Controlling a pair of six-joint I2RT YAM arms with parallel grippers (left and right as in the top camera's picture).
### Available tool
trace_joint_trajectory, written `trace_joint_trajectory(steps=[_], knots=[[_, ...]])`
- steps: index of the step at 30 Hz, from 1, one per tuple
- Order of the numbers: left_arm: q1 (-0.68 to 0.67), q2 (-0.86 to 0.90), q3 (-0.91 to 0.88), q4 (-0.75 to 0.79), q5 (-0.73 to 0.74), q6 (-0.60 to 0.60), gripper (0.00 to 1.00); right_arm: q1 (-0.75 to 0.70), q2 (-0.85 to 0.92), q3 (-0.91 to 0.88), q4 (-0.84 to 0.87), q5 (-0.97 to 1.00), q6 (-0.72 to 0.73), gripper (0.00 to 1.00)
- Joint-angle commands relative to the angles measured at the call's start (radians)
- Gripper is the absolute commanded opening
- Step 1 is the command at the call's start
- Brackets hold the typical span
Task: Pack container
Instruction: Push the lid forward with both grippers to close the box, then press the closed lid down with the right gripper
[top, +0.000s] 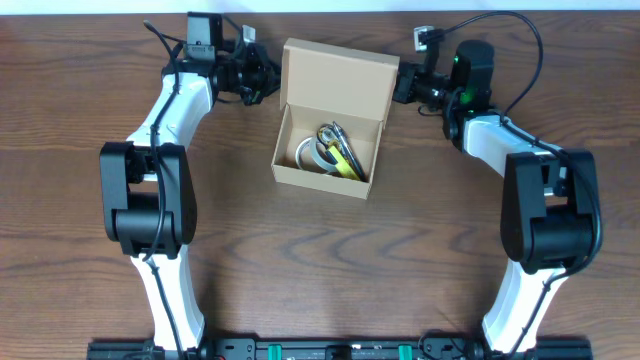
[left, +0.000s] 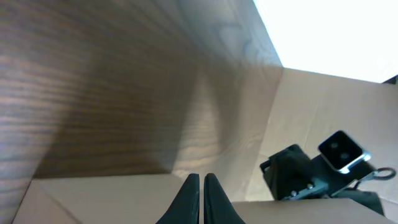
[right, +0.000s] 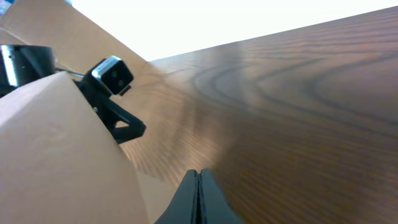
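Observation:
The container (top: 300, 175) is a light-tan cardboard box at the table's middle, its flap lid (top: 338, 78) standing open at the back. Inside lie a tape roll (top: 312, 156), scissors (top: 330, 135) and a yellow item (top: 349, 165). My left gripper (top: 272, 78) is shut and empty, its tips at the lid's left edge; its wrist view shows the shut fingers (left: 201, 186) over cardboard (left: 124, 199). My right gripper (top: 400, 85) is shut and empty at the lid's right edge; its fingers (right: 199, 183) point beside the cardboard (right: 56, 155).
The brown wooden table (top: 90, 60) ends at a white edge along the back. Both arm bases stand at the front, left (top: 150, 200) and right (top: 545, 215). Each wrist view shows the opposite arm's camera beyond the lid.

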Motion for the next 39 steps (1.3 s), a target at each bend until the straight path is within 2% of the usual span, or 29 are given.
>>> trace_joint_trajectory(steps=[1, 10, 18, 27, 39], knots=[[-0.005, -0.028, 0.014, -0.040, 0.017, 0.084, 0.05, 0.013, -0.040, 0.019, -0.002, -0.057, -0.016, 0.01], [-0.005, -0.135, 0.014, -0.204, -0.084, 0.207, 0.05, 0.035, -0.118, 0.019, -0.052, -0.116, -0.036, 0.01], [-0.008, -0.185, 0.014, -0.380, -0.087, 0.301, 0.05, 0.094, -0.204, 0.019, -0.332, -0.114, -0.203, 0.01], [-0.032, -0.224, 0.014, -0.542, -0.222, 0.386, 0.05, 0.188, -0.260, 0.019, -0.547, -0.016, -0.317, 0.01], [-0.032, -0.389, 0.014, -0.632, -0.629, 0.393, 0.05, 0.372, -0.311, 0.019, -0.833, 0.317, -0.416, 0.01]])
